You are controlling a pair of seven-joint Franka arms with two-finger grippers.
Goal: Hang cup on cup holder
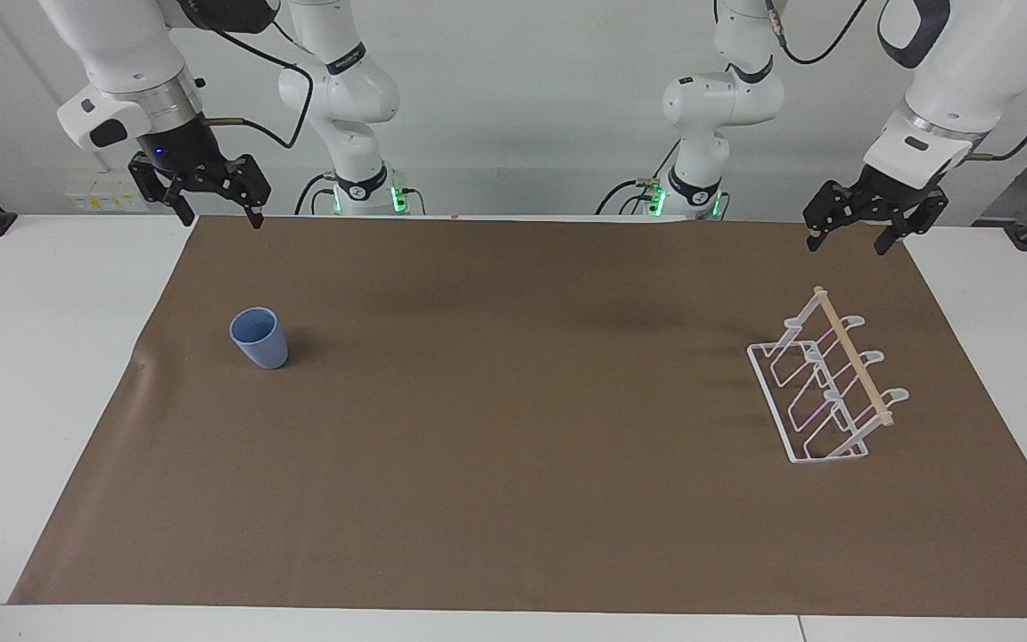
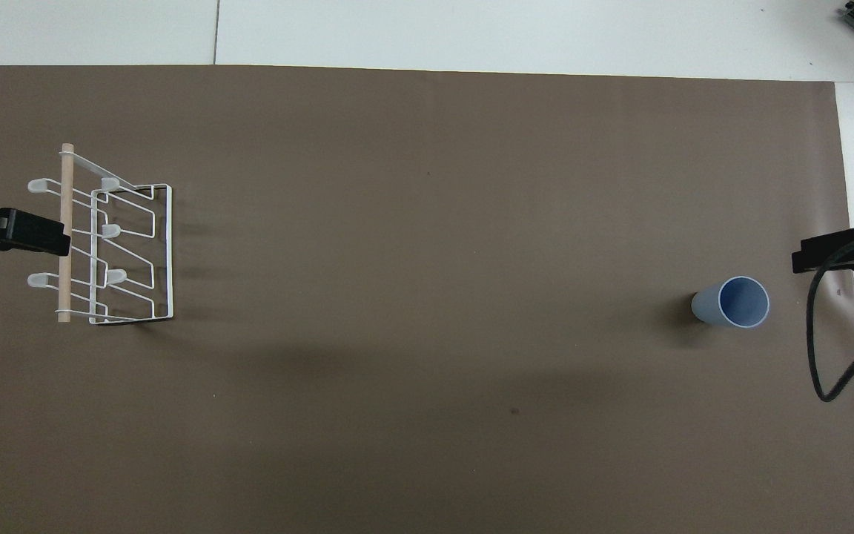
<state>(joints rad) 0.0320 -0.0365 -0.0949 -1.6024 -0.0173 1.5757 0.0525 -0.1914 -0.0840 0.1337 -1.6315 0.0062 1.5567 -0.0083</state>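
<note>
brown mat [image 1: 513, 464] fills the foreground; the cup [image 1: 259, 337] stands upright at 9 o'clock, the holder [image 1: 825, 383] at 3. right gripper [image 1: 215, 203] and left gripper [image 1: 854, 230] hang at 11 and 1, spread wide, empty, apparently awaiting the pickup.

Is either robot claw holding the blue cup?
No. Both the left claw and right claw are open and empty; the cup stands alone on the mat.
</note>
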